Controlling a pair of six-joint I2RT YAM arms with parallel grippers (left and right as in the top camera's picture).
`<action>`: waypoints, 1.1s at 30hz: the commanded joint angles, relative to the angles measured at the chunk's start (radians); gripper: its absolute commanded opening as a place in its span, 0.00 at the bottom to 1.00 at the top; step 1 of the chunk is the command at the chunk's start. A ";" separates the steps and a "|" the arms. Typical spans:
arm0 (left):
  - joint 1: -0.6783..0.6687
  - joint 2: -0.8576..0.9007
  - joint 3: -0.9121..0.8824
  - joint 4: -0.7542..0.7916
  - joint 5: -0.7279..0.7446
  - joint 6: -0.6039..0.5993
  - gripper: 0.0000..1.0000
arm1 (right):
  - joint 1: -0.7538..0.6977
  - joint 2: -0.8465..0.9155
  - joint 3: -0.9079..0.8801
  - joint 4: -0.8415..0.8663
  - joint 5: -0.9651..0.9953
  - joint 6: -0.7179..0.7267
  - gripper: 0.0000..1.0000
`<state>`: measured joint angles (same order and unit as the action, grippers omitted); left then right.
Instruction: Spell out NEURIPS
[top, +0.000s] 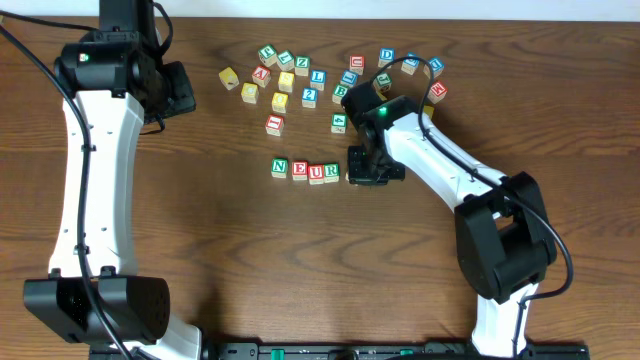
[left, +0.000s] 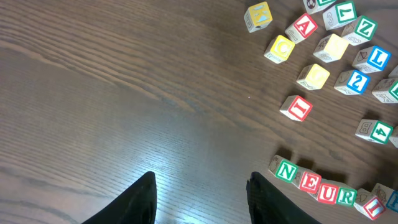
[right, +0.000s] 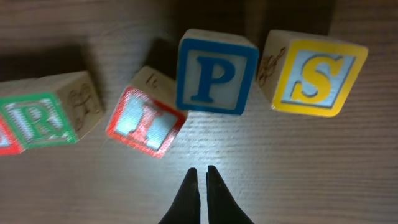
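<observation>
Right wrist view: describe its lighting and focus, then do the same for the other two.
Right wrist: a bright glare washes the I cube and the table below the P cube, corners dark, R cube soft. Left wrist: pale sheen on the table, loose cubes sharp. Overhead: even light, faint shadows.

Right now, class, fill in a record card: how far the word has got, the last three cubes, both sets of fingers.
NEUR row: N, E, U, R side by side
I cube: beside R, twisted out of line
P cube: beside I, square-on
S cube: after P, small gap
right fingers: shut, empty, near I and P
left fingers: open, over bare table
spare cubes: scattered beyond the row
</observation>
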<state>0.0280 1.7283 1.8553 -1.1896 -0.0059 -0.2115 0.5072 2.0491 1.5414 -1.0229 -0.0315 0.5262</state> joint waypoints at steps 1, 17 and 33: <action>0.004 0.012 -0.004 -0.003 -0.002 0.009 0.46 | 0.005 -0.001 -0.003 0.019 0.038 0.020 0.01; 0.004 0.012 -0.004 -0.003 -0.002 0.009 0.47 | 0.007 -0.001 -0.031 0.092 0.070 0.020 0.01; 0.004 0.012 -0.004 -0.004 -0.002 0.009 0.46 | 0.007 -0.001 -0.092 0.205 0.062 0.020 0.01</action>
<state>0.0280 1.7283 1.8553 -1.1896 -0.0059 -0.2115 0.5076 2.0506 1.4616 -0.8257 0.0227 0.5339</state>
